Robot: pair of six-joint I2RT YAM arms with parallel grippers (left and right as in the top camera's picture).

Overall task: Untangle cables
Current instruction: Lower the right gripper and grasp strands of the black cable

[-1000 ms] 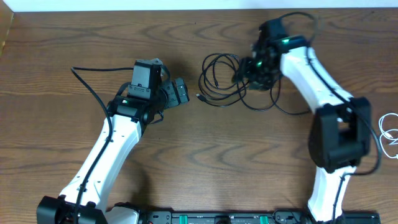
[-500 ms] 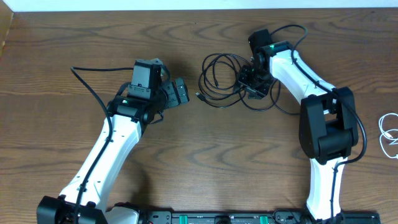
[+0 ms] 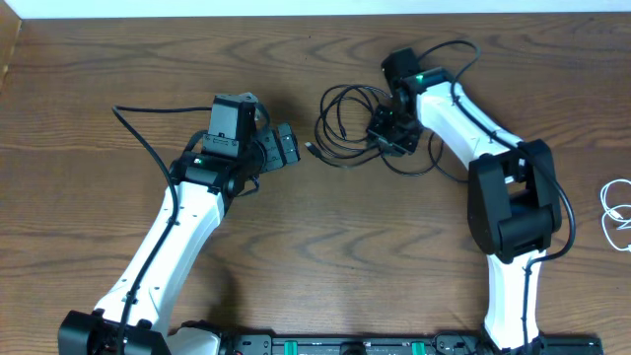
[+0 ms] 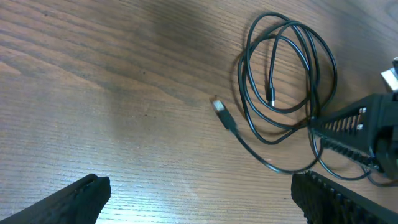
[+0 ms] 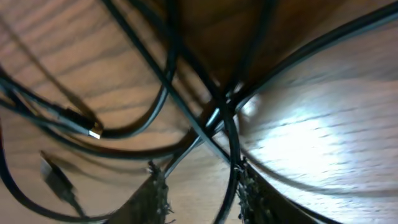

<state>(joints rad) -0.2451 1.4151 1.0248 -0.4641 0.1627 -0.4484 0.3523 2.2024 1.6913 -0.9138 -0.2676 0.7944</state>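
Right hand (image 5: 200,198) low on the right edge of the black cables (image 3: 347,126), fingers (image 5: 157,198) narrowly parted astride one strand at a crossing, nothing clamped, loops and plug ends (image 4: 221,107) sprawling leftward across the tabletop (image 3: 325,256) toward the wide-spread left hand (image 3: 292,148), near but clear of them.

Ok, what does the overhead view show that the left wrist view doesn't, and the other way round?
Only overhead: the whole left arm and right arm, plus a white cable at the right edge of the table. Only left wrist: the metal tip of the loose plug, seen close enough to make out. Both: the black cable coil with the right tool at its right side.
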